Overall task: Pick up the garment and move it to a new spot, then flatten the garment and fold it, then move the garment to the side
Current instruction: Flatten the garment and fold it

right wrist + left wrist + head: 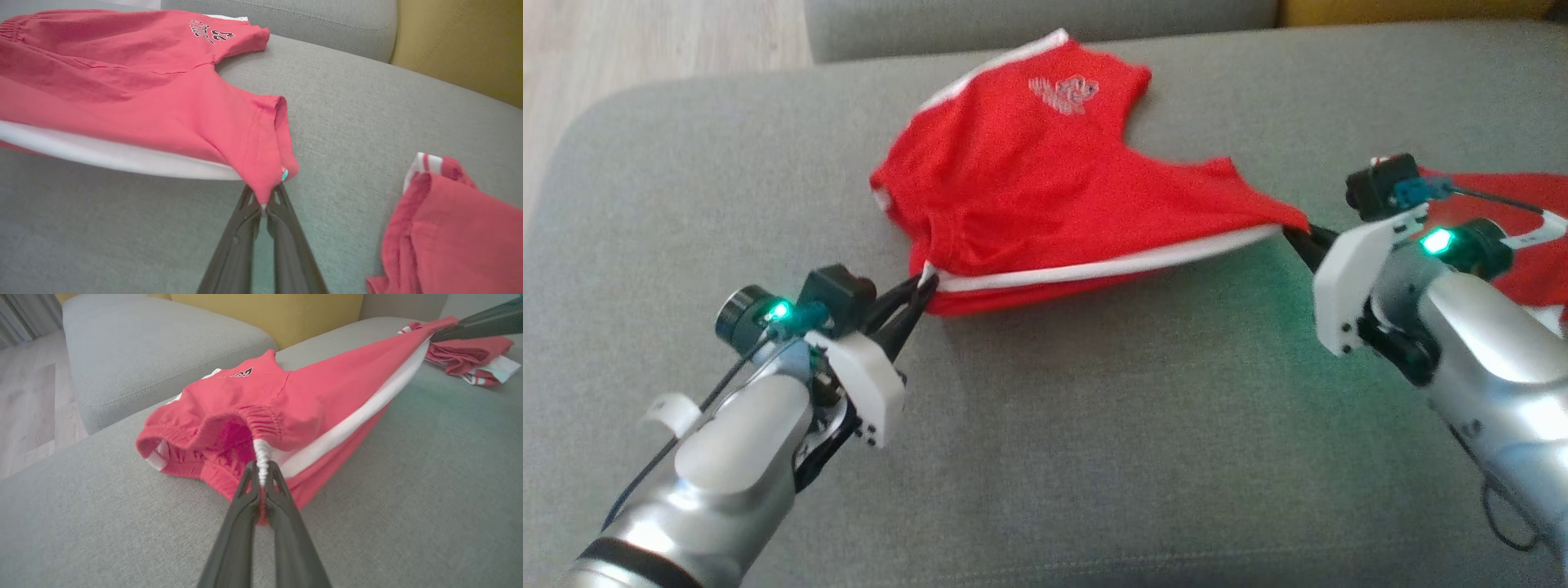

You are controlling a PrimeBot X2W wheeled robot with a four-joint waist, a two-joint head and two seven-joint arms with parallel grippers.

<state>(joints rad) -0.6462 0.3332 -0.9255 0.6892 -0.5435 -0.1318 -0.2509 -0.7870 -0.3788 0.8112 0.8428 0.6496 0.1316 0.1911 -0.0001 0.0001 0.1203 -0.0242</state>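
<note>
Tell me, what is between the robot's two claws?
The red shorts: the left gripper pinches the waistband end, the right gripper a leg hem, and the white-striped side runs between them over the grey cushion. The head view shows it.

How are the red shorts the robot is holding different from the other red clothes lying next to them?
The held shorts are pinched at both ends by the left gripper and right gripper; the other garment lies untouched. The held shorts are pulled out long; the other garment is folded up. The held shorts show a printed logo; the other garment shows none. Both are red with white trim, on the grey sofa.
</note>
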